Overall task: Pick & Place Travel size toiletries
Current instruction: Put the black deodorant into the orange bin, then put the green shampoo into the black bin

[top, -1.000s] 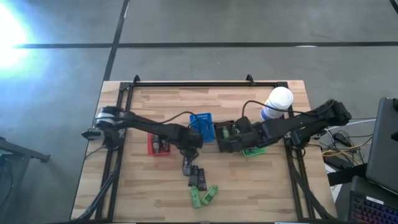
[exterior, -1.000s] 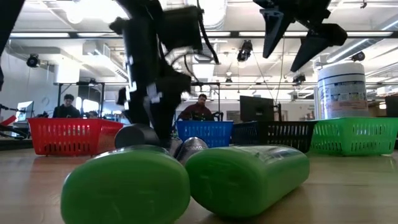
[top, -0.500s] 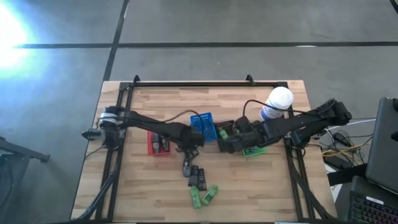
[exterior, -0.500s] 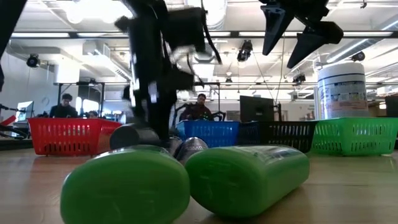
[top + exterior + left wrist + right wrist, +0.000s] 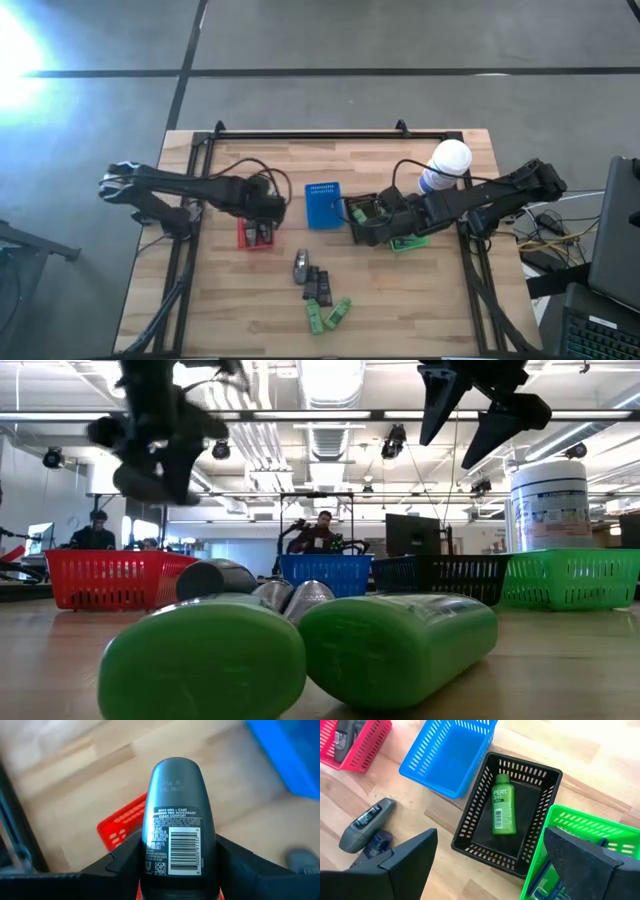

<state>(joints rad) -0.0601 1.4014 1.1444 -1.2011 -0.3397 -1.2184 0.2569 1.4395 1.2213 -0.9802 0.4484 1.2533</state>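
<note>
My left gripper [image 5: 268,206] is shut on a grey deodorant stick [image 5: 176,815] and hangs above the red basket [image 5: 255,233], which holds dark items. My right gripper [image 5: 365,226] stands open over the black basket [image 5: 507,817], which has a green bottle [image 5: 502,810] lying on its floor. On the table near the front lie more toiletries: a grey stick [image 5: 300,266], black slim ones [image 5: 316,285] and green bottles [image 5: 327,314]. In the low view the green bottles [image 5: 300,645] lie on their sides close up. My left gripper pinches the grey stick between its two fingers [image 5: 125,862], on the two narrow sides of its lower body [image 5: 150,855]. Its rounded end [image 5: 176,770] sticks out beyond the fingertips and the barcode side faces the wrist. The stick is lifted clear, above the red basket [image 5: 120,827].
The blue basket [image 5: 323,203] stands between the red and black ones. A green basket [image 5: 407,243] and a big white canister [image 5: 447,165] are at the right. Black rails [image 5: 330,135] frame the table's far and side edges. People sit in the room behind.
My left gripper has shut on a grey stick in the cluster near the table's front, lifted it clear and carried it up and toward the table's left, to above the red basket. The other toiletries have stayed put.
</note>
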